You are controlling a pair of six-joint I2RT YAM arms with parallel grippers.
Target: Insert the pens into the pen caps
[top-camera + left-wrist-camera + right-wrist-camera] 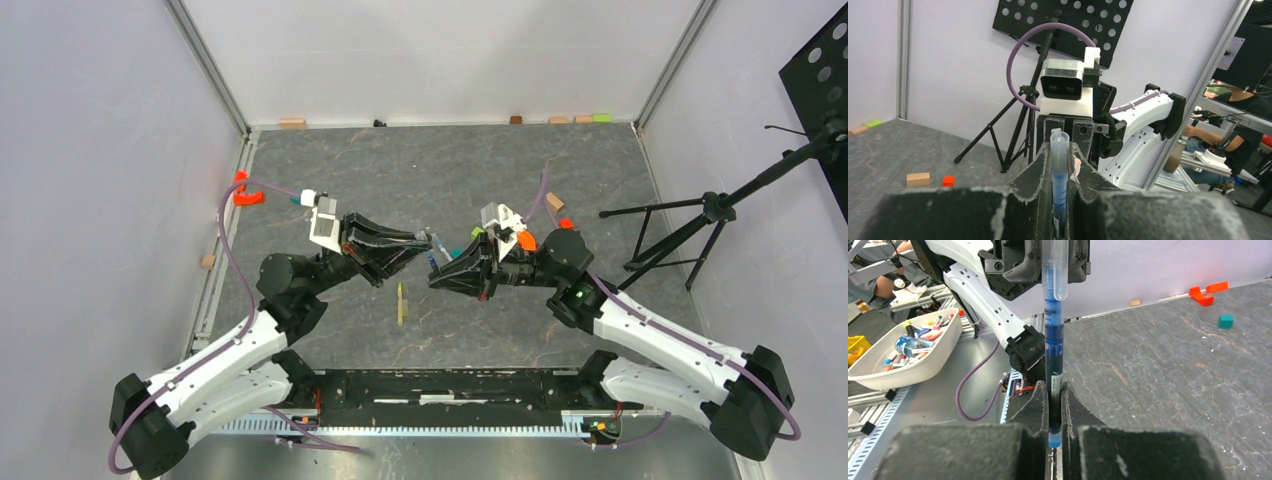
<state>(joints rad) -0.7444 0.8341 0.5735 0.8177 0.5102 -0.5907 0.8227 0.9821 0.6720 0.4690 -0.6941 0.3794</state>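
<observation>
Above the middle of the table my two grippers meet tip to tip. My left gripper (1061,150) (424,241) is shut on a translucent pen cap (1059,142) (1055,270). A blue-barrelled pen (1054,345) (433,256) runs into that cap, and its blue shows through the cap's wall. My right gripper (1054,392) (441,268) is shut on the pen's lower end, the blue tail sitting deep between the fingers. A pale yellow pen (401,303) lies on the table just in front of the grippers. Other caps show in the white tray.
An orange arch piece (247,195) (1205,292) and a teal cube (1226,320) lie far left. A tan block (918,179) and a red block (948,181) lie far right by a black tripod (690,235). Small blocks line the back wall (292,123). A white tray (908,347) sits off the table.
</observation>
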